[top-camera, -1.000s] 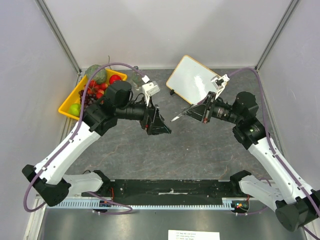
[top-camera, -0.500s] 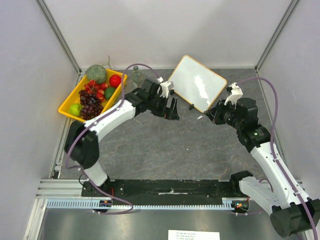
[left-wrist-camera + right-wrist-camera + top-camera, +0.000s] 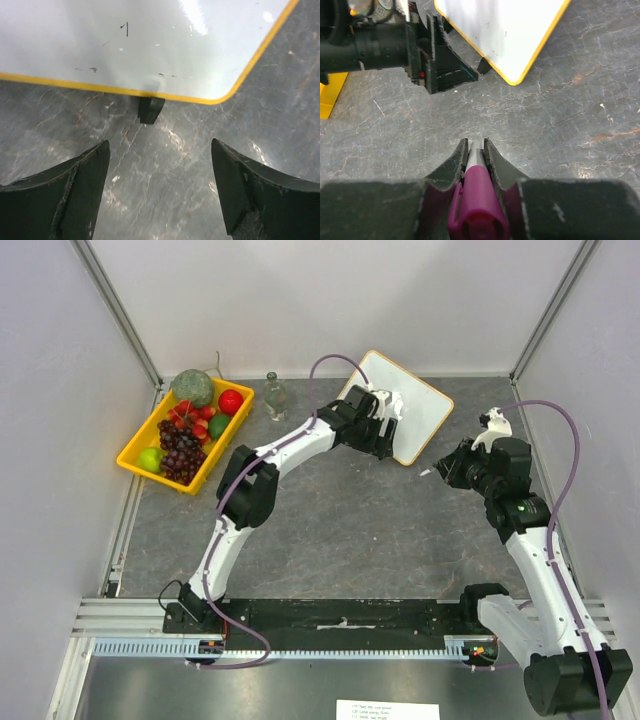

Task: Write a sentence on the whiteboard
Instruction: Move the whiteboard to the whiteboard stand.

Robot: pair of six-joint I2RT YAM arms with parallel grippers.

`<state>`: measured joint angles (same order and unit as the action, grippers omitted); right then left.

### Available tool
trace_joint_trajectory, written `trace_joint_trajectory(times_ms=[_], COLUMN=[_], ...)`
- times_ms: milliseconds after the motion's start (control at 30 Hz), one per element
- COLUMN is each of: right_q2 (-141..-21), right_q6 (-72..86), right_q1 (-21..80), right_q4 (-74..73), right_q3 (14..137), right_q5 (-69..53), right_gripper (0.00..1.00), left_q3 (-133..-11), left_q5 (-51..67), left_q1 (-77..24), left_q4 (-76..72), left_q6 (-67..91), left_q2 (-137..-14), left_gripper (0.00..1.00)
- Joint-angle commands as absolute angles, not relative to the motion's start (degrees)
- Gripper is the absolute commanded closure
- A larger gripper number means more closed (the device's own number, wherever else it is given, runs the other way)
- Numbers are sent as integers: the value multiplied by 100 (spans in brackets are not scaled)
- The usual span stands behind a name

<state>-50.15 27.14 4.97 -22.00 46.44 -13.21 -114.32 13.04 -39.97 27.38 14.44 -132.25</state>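
Observation:
The whiteboard [image 3: 428,405] stands propped up at the back of the table, white with a thin yellow frame. In the left wrist view its near edge [image 3: 150,45] and one black clip foot [image 3: 150,109] show just ahead of my fingers. My left gripper [image 3: 388,445] is open and empty, low over the table at the board's near edge [image 3: 160,145]. My right gripper [image 3: 440,468] is shut on a white marker with a magenta cap [image 3: 477,200], its tip pointing at the board's near corner [image 3: 520,75], a short way off.
A yellow fruit tray [image 3: 135,455] with grapes, an apple and other fruit stands at the back left. A small glass bottle [image 3: 273,395] stands beside it. Enclosure walls close in the left, back and right.
My left arm has stretched further right, bringing its open gripper to the whiteboard's near edge. My right gripper with the marker has drawn back to the right, off the board.

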Motion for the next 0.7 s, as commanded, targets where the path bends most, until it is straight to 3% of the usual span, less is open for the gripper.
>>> trace_joint_trajectory(times_ms=[0,467,633,667], right_q2=[-4896,-5045,-5045,-5045], right_q6=[2786,2725,2716,2716], right_q1=[308,237,237,237], right_q4=[-2241,-2232,-2241,-2241], right_q3=[4570,4579,4562,4553], right_q5=[-1503,-1600,-1643,-1652], right_gripper=[100,100,100,100], left_q3=[-12023,-12058,-12146,-12155], left_q5=[915,360,465,527], left_q1=[-4122,-4236,-4254,-4254], left_q4=[2769,2400,2364,2364], left_q6=[1213,1213,1116,1108], left_q2=[-13701,-14370,-14528,-14563], left_gripper=[14,42,46,51])
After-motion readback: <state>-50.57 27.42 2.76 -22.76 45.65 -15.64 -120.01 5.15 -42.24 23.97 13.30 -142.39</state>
